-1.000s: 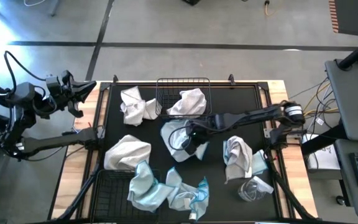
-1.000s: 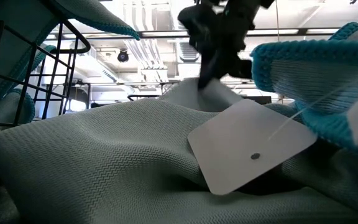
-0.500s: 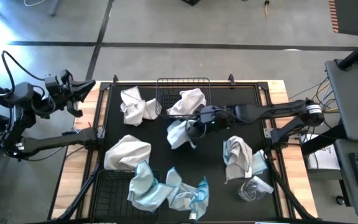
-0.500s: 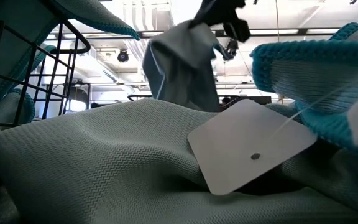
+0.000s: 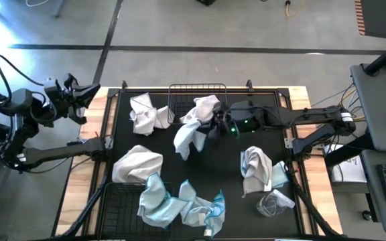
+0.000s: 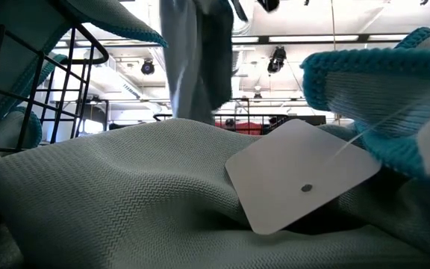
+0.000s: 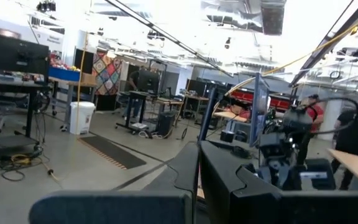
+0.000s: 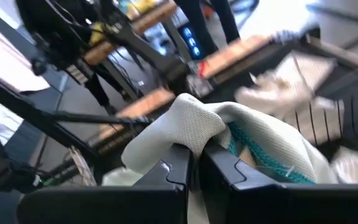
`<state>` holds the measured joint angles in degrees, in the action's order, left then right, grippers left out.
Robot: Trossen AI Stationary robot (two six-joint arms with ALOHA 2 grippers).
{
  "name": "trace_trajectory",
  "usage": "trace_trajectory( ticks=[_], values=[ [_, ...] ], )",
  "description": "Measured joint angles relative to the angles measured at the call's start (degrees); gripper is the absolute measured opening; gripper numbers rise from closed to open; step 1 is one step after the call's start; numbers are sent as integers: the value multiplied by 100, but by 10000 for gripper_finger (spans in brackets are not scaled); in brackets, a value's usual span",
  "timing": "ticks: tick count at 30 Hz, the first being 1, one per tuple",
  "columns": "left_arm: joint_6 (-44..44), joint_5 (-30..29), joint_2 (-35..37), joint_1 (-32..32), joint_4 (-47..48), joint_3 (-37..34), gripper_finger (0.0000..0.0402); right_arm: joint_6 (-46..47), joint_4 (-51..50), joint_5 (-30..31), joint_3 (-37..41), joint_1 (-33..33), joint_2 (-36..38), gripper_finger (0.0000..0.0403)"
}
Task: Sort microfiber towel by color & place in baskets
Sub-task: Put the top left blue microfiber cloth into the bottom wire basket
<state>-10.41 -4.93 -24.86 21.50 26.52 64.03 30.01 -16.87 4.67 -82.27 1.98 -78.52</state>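
Note:
My right gripper (image 5: 213, 124) hovers over the middle of the black mat, near the far basket (image 5: 198, 90), and is shut on a pale towel with teal stitching (image 5: 186, 137). That towel also hangs at the top of the low view (image 6: 196, 60). A white towel (image 5: 206, 106) lies in the far basket. The near basket (image 5: 120, 201) sits at the near left corner, with light blue towels (image 5: 173, 201) draped over its rim. More white towels (image 5: 137, 164) (image 5: 146, 114) lie on the mat. My left gripper (image 5: 79, 100) waits off the table's far left corner, shut. My right gripper pinches a bunched fold of the pale towel (image 8: 194, 127) between its two fingers (image 8: 173, 171). The fingers reach in roughly level from the table's right side. The towel is lifted clear and hangs slack below and to the left of the fingers (image 5: 183, 144).
A white and pale blue towel (image 5: 260, 167) and a clear plastic wrapper (image 5: 273, 204) lie near the right edge. In the low view a pale blue towel with a white tag (image 6: 301, 175) fills the foreground. Bare mat (image 5: 210, 167) shows in the middle.
My right gripper has risen and moved toward the far edge, nearer the far basket, keeping its hold. The pale towel, which lay bunched on the mat, has been lifted clear and now hangs below the gripper.

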Motion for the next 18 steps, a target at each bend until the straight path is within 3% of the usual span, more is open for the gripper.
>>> trace_trajectory(
  ticks=[11,18],
  values=[
    [-442,0,0,0,3,0,0,-1003,316,-4,-963,0,-44,18],
    [-711,0,0,-1,7,0,0,-1050,385,-44,-1198,55,-240,18]
  ],
)
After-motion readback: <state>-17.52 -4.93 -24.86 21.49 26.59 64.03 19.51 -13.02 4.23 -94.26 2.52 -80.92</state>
